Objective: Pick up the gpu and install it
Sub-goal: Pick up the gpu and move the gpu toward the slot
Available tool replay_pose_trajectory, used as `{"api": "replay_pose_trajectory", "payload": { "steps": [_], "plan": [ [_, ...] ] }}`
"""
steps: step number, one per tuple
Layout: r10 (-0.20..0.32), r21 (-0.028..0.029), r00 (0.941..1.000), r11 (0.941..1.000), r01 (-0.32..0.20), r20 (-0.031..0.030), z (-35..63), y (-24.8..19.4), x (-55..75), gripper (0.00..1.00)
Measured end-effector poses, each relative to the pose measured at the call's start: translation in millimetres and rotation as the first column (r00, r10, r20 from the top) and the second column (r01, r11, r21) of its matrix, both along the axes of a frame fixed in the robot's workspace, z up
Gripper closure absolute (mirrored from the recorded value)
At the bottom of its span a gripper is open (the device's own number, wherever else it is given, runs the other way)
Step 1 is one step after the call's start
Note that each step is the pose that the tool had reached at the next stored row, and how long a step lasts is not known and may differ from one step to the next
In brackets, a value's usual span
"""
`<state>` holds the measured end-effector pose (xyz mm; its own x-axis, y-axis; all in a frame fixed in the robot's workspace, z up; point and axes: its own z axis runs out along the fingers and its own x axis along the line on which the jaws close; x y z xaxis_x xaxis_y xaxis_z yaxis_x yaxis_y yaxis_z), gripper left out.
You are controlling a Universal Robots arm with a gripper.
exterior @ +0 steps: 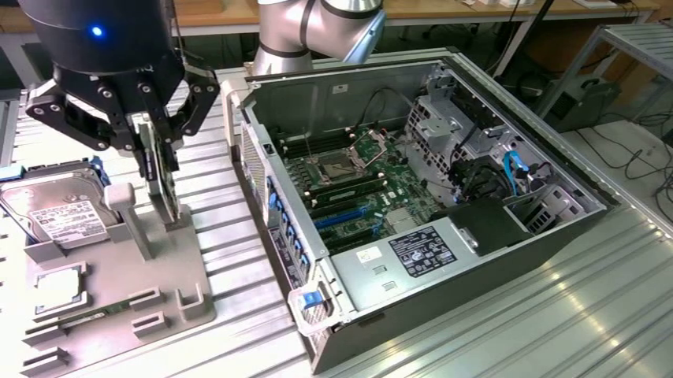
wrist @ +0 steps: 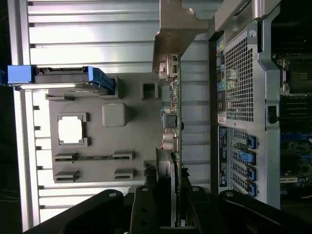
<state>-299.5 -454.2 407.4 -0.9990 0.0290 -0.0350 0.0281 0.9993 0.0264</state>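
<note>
On the ribbed metal surface (exterior: 589, 315), over a grey moulded parts tray (exterior: 158, 276) at the exterior view's left, the thin dark gpu card (exterior: 163, 185) stands upright, the black gripper (exterior: 156, 138) clamped on it, beside the open computer case (exterior: 526, 268).

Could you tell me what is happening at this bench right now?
The robot arm's gripper is closed on the gpu, which stands on edge over the grey parts tray, beside the open computer case. Whether the card is clear of its holder I cannot tell. The hard drive rests on the tray; the card is not installed yet.
</note>
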Motion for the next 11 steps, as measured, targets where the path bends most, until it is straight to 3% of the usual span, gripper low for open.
{"api": "replay_pose_trajectory", "payload": {
  "steps": [4, 7, 11],
  "plan": [
    [0.0, -0.001, 1.0, 1.0, 0.0, 0.005, 15.0, 0.1, -0.1, 0.72],
    [0.0, -0.0027, 1.0, 1.0, 0.0, 0.0052, 26.9, 0.0, -0.1, 0.72],
    [0.0, -0.0029, 1.0, 1.0, 0.0, 0.0052, 27.7, 0.1, 0.0, 0.72]
  ]
}}
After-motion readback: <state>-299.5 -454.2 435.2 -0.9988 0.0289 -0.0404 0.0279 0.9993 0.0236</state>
